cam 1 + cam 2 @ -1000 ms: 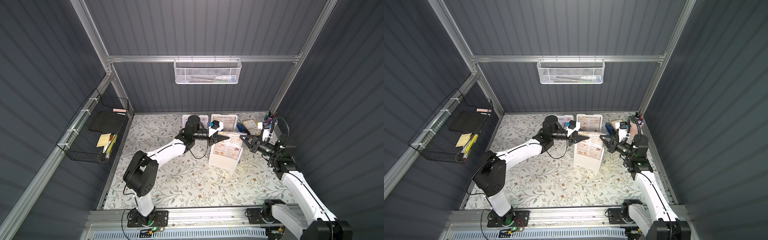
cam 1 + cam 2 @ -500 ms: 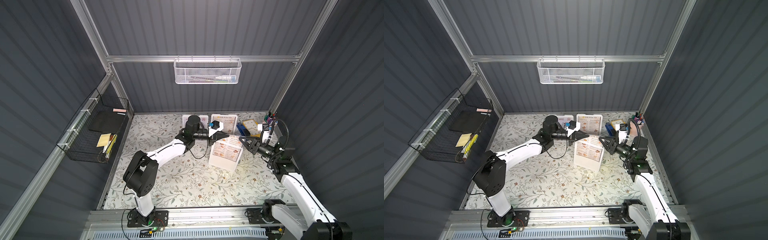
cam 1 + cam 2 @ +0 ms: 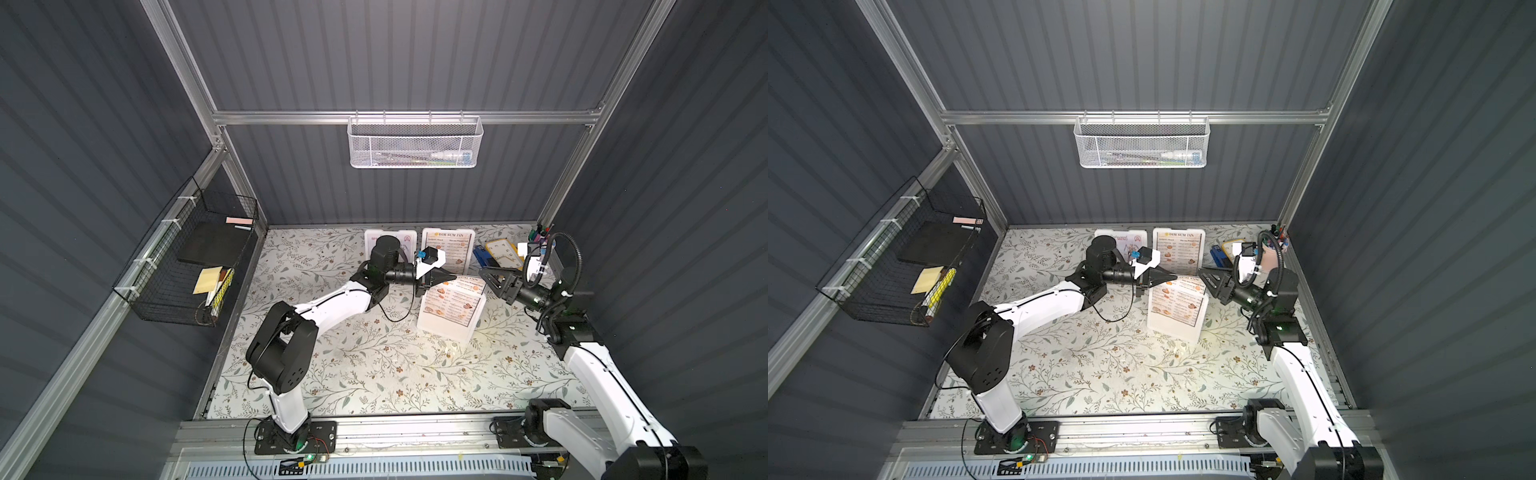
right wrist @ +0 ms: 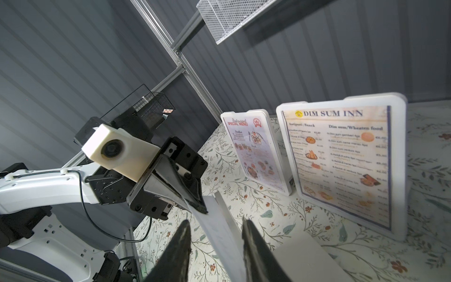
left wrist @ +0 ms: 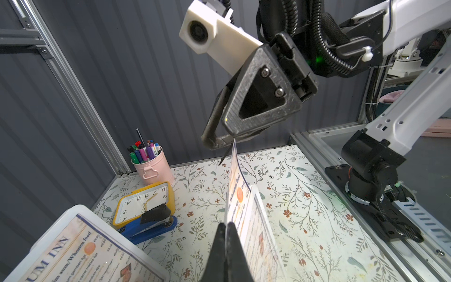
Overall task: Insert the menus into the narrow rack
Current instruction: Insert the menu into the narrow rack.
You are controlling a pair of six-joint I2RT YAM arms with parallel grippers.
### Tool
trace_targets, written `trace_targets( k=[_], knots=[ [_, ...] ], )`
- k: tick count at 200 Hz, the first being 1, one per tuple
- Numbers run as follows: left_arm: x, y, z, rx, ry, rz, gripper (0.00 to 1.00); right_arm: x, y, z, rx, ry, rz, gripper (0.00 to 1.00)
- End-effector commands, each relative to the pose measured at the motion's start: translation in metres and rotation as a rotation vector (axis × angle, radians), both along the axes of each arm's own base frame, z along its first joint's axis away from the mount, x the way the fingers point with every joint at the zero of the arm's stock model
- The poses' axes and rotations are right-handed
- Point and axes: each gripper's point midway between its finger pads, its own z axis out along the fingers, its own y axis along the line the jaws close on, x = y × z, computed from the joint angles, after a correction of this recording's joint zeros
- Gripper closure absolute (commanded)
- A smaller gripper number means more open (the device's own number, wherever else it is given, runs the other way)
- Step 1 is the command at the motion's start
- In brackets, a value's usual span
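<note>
A "DIM SUM INN" menu stands on edge, its lower part in the white narrow rack mid-table. My left gripper is shut on the sheet's top edge. The right gripper is open just right of it, and the sheet's far corner lies loose between its fingers. Two more menus stand in white holders at the back: another "DIM SUM INN" and a pale one with a red title.
In the back right corner are a pink cup of pens, a yellow clock and a blue stapler. A black wire basket hangs on the left wall and a white mesh basket on the back rail.
The left gripper has shut on the sheet's top edge. The right gripper has opened and let the sheet go.
</note>
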Motion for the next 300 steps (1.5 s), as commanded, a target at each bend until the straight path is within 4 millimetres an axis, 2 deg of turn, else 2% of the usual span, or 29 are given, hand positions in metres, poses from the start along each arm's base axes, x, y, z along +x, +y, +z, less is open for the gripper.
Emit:
trace_targets(
  k=[1, 41, 59, 80, 138, 197, 223, 236, 269, 300],
  knots=[
    [-0.012, 0.002, 0.010, -0.034, -0.017, -0.028, 0.99, 0.006, -0.002, 0.012, -0.010, 0.010, -0.039, 0.58],
    [-0.015, 0.004, 0.011, -0.062, -0.006, -0.031, 0.97, 0.008, -0.005, 0.013, -0.072, 0.043, -0.132, 0.55],
    [-0.015, 0.004, 0.008, -0.061, 0.000, -0.028, 0.96, 0.007, -0.006, 0.006, -0.113, 0.071, -0.177, 0.55],
    [-0.014, 0.003, 0.006, -0.060, 0.002, -0.027, 0.96, 0.005, -0.001, -0.003, -0.148, 0.082, -0.184, 0.49],
    [-0.013, 0.003, 0.001, -0.053, 0.009, -0.023, 0.92, 0.008, 0.002, -0.026, -0.254, 0.120, -0.238, 0.50],
    [-0.012, 0.003, -0.012, -0.039, 0.020, -0.014, 0.90, 0.006, 0.004, -0.033, -0.289, 0.127, -0.250, 0.50],
    [-0.011, 0.003, -0.016, -0.033, 0.028, -0.007, 0.85, 0.006, 0.008, -0.034, -0.295, 0.127, -0.242, 0.50],
    [-0.010, 0.003, -0.016, -0.033, 0.028, -0.003, 0.82, 0.005, 0.009, -0.033, -0.292, 0.124, -0.239, 0.50],
    [-0.010, 0.004, -0.012, -0.034, 0.020, 0.004, 0.83, 0.002, 0.012, -0.028, -0.276, 0.109, -0.216, 0.49],
    [-0.009, 0.004, -0.011, -0.029, 0.017, 0.008, 0.84, 0.004, 0.008, -0.029, -0.290, 0.112, -0.240, 0.44]
  ],
)
